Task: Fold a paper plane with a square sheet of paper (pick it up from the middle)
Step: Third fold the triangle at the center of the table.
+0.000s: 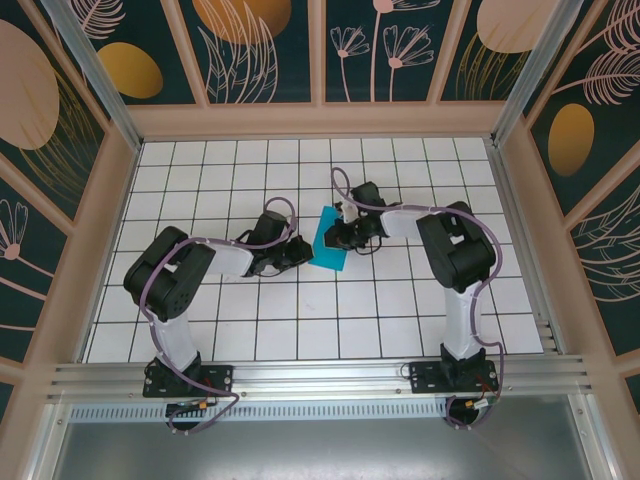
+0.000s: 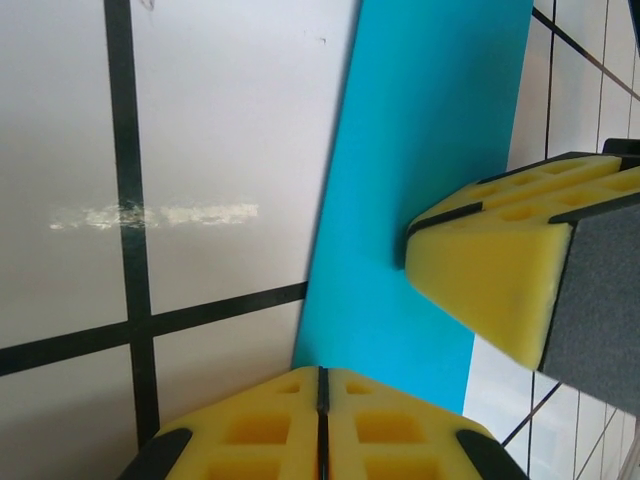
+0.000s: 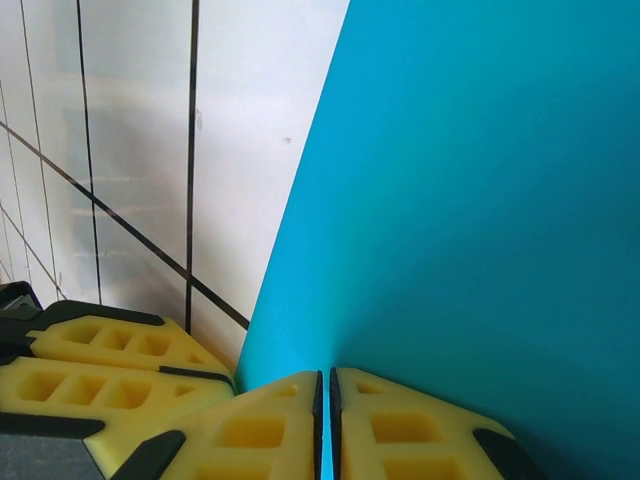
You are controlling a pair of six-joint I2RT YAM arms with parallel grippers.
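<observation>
The square sheet of paper (image 1: 328, 240) is teal-blue and lies mid-table as a narrow oblong on the white grid. My left gripper (image 1: 303, 252) sits at its left edge. In the left wrist view the left gripper (image 2: 322, 372) is shut, tips touching the paper (image 2: 420, 150) at its near edge; I cannot tell if any paper is pinched. My right gripper (image 1: 343, 237) is at the sheet's right side. Its jaws (image 3: 324, 375) are shut on the paper (image 3: 480, 200), a teal sliver showing between them. The right fingers (image 2: 490, 270) press on the sheet.
The white tiled table (image 1: 200, 180) is ringed by a low wooden frame (image 1: 320, 122) and patterned walls. The left gripper's yellow fingers (image 3: 110, 370) lie close beside the right gripper. A scuffed streak (image 2: 160, 214) marks a tile left of the paper.
</observation>
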